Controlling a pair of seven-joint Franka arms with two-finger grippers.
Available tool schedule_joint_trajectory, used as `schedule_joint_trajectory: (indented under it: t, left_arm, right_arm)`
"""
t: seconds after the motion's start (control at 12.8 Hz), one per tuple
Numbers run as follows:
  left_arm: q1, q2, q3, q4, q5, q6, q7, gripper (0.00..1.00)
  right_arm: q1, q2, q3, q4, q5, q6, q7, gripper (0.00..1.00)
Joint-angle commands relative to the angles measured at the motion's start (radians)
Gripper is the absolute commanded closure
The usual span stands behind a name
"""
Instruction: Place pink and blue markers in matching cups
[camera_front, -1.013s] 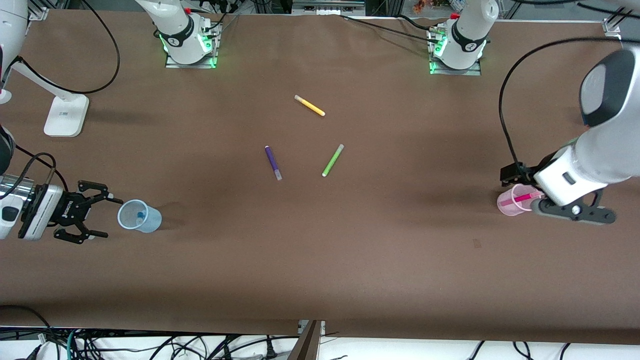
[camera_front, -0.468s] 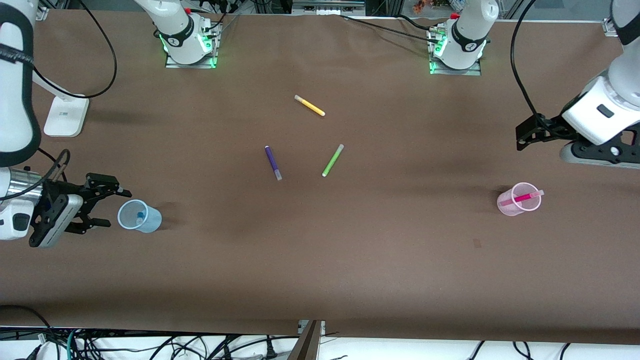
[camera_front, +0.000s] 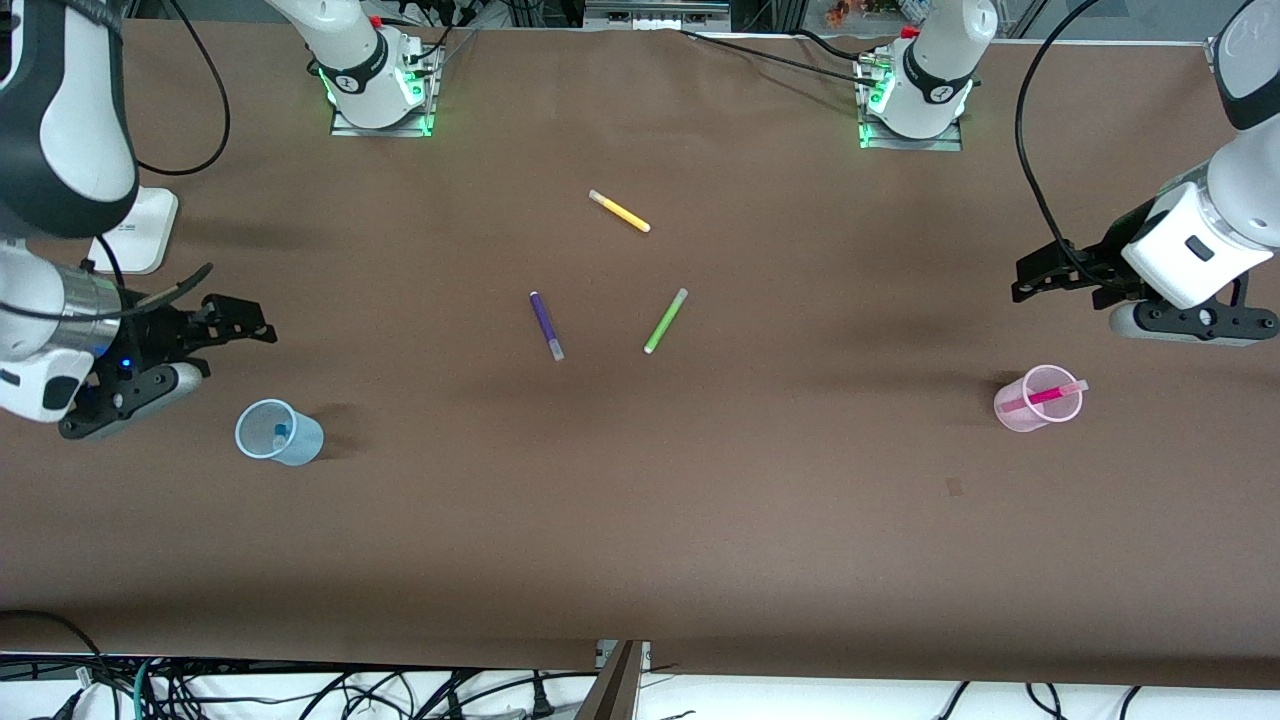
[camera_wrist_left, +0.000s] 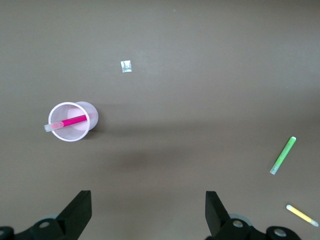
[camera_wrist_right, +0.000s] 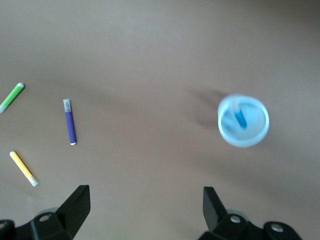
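- The right gripper (camera_front: 240, 325) hangs over the desk's edge at the right arm's end, above and apart from the blue cup (camera_front: 278, 433); its fingers are spread wide and hold nothing
- The blue cup stands upright near that same edge; the blue marker (camera_front: 280, 432) stands inside it, seen slanted in the right wrist view (camera_wrist_right: 240, 118)
- Three spare markers lie flat mid-desk, well apart from both cups: purple (camera_front: 546, 325), yellow (camera_front: 619, 211) nearest the bases' edge, green (camera_front: 665, 320)
- The pink cup (camera_front: 1036, 400) stands upright toward the left arm's end; the pink marker (camera_front: 1045, 396) lies slanted across it, its pale cap poking over the rim (camera_wrist_left: 65, 122)
- The left gripper (camera_front: 1040, 275) hovers over bare desk near the left arm's edge, apart from the pink cup; jaws wide apart, empty
- Handling, as I judge it: thin plastic cups look light and easily tipped, so any grip should take the rim gently; markers are stiff, light, smooth, best pinched mid-barrel
- Both markers sit in matching cups; the job looks done
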Motion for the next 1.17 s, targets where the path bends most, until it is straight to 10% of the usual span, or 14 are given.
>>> schedule_joint_trajectory:
  t: [0.0,0.39,1.09]
  left_arm:
    - [0.005,-0.071,0.013,-0.08,-0.028,0.026,0.032,0.0]
    - [0.013,-0.114,0.036,-0.135,-0.026,0.041,0.09,0.0]
    - [0.011,-0.137,0.025,-0.175,-0.012,0.066,0.089,0.0]
  right_arm:
    - [0.002,-0.153,0.009,-0.171,-0.053,-0.025,0.181,0.0]
    - [0.006,-0.33,0.026,-0.326,-0.133,-0.063,0.275,0.0]
    - [0.003,-0.42,-0.025,-0.296,-0.142,-0.104,0.26,0.0]
